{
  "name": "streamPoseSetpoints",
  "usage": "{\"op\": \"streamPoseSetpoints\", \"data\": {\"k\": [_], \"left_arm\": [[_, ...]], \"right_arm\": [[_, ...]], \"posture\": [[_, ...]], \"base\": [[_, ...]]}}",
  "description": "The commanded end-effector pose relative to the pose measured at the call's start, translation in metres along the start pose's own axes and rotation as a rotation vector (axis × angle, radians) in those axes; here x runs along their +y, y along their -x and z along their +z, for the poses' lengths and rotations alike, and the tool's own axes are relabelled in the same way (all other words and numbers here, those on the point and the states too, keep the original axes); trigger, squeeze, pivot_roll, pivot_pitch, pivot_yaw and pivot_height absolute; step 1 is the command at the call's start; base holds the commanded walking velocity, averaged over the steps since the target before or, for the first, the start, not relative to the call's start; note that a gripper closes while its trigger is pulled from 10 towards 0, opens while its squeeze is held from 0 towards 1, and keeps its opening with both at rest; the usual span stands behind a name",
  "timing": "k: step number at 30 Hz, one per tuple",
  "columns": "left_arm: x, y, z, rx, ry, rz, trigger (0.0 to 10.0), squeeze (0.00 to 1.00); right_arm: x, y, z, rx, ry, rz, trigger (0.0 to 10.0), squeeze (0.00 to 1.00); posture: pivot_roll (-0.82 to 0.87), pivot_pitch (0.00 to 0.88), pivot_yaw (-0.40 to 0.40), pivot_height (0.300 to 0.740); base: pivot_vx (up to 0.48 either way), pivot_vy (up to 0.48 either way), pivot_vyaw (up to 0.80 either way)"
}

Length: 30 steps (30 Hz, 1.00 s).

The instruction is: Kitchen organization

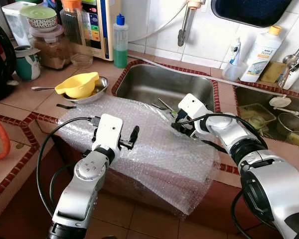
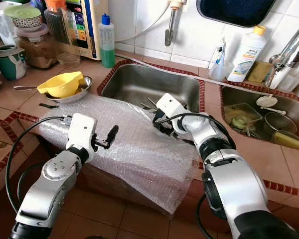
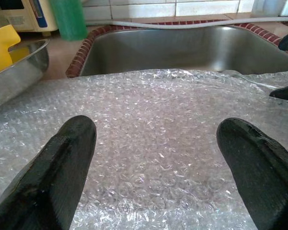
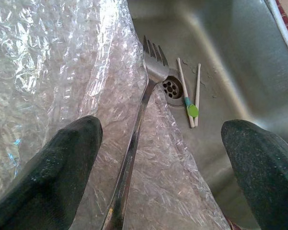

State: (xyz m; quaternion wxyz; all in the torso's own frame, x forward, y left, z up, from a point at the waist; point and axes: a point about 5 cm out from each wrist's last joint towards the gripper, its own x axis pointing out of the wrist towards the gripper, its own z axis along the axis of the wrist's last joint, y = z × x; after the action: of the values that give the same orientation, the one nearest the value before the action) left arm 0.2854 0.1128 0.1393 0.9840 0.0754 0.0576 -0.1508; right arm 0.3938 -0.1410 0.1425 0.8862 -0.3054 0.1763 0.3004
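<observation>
Bubble wrap lies closest, draped over the bench's front edge and spilling into the sink. Both my jaws are released. My left gripper hovers over the wrap near the front edge. My right gripper hangs at the sink's near rim, straddling a fork resting on the wrap, tines by the drain, chopsticks just beside.

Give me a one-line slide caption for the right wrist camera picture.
Open right gripper poised over a fork lying on bubble wrap at the sink's edge, chopsticks beside the drain.
</observation>
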Motion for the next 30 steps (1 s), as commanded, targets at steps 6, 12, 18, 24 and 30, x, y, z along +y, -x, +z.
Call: {"op": "streamPoseSetpoints", "data": {"k": [6,12,18,24,30], "left_arm": [[-0.003,0.001,0.002,0.0,-0.01,-0.017,10.0,0.0],[-0.002,0.001,0.002,0.003,-0.015,-0.01,10.0,0.0],[-0.001,0.001,0.001,0.008,-0.018,0.0,10.0,0.0],[-0.001,0.0,0.001,0.01,-0.021,0.011,10.0,0.0],[0.003,-0.001,0.007,-0.034,-0.017,0.038,10.0,0.0]], "right_arm": [[-0.006,0.003,-0.007,0.038,0.063,-0.072,10.0,0.0],[-0.017,0.005,0.001,0.016,0.142,-0.214,10.0,0.0],[-0.03,0.01,0.017,-0.052,0.153,-0.321,10.0,0.0],[-0.041,0.015,0.032,-0.114,0.196,-0.411,10.0,0.0],[-0.048,0.02,0.049,-0.238,0.059,-0.414,10.0,0.0]], "posture": [[0.22,0.0,-0.099,0.74],[0.23,0.0,-0.099,0.74],[0.22,0.0,-0.101,0.74],[0.22,0.0,-0.101,0.74],[0.21,0.0,-0.102,0.74]], "base": [[0.0,0.0,0.0],[0.0,0.0,0.0],[0.0,0.0,0.0],[0.0,0.0,0.0],[0.0,0.0,0.0]]}}
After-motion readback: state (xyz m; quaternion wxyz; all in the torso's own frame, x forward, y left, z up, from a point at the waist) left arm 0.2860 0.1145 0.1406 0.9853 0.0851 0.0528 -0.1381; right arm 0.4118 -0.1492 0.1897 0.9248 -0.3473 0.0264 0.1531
